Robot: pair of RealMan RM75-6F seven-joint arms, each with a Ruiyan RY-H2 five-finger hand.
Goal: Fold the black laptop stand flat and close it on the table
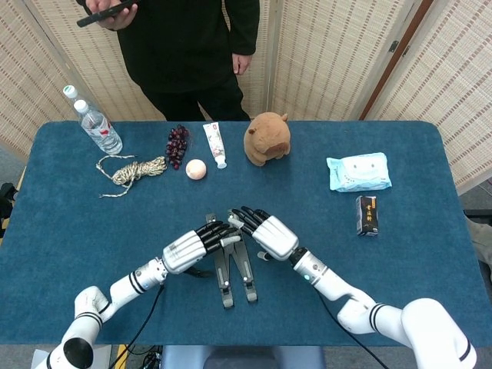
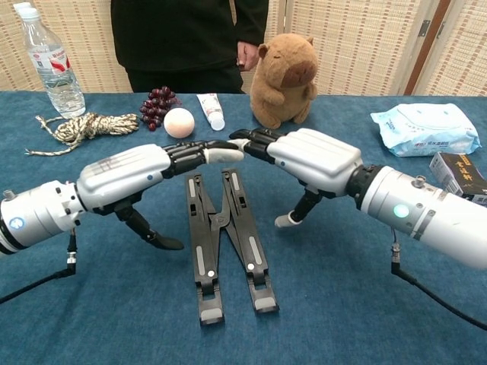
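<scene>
1. Stand position: black laptop stand (image 2: 224, 239) lies on the blue tabletop (image 2: 327, 304), lower centre of the chest view, directly under and between my two robot hands.
2. Long axis: its two bars run near-to-far, from the bottom of the frame up toward the plush capybara (image 2: 286, 72). They sit close at the far end and splay slightly apart toward the feet at the near end, so I judge it lying low but not fully closed.
3. Left robot hand (image 2: 152, 169): comes in from frame left, fingers stretched out and apart, holding nothing, tips above the stand's far end. Thumb hangs down left of the bars, clear of them.
4. Right robot hand (image 2: 304, 156): comes in from frame right, also spread and empty, tips nearly meeting the left's fingertips. Thumb points down right of the bars, no contact visible.
5. Nearness: both look about equally near, one on each side of the axis, so my guess is squeezing the bars together sideways needs both lowered.
</scene>
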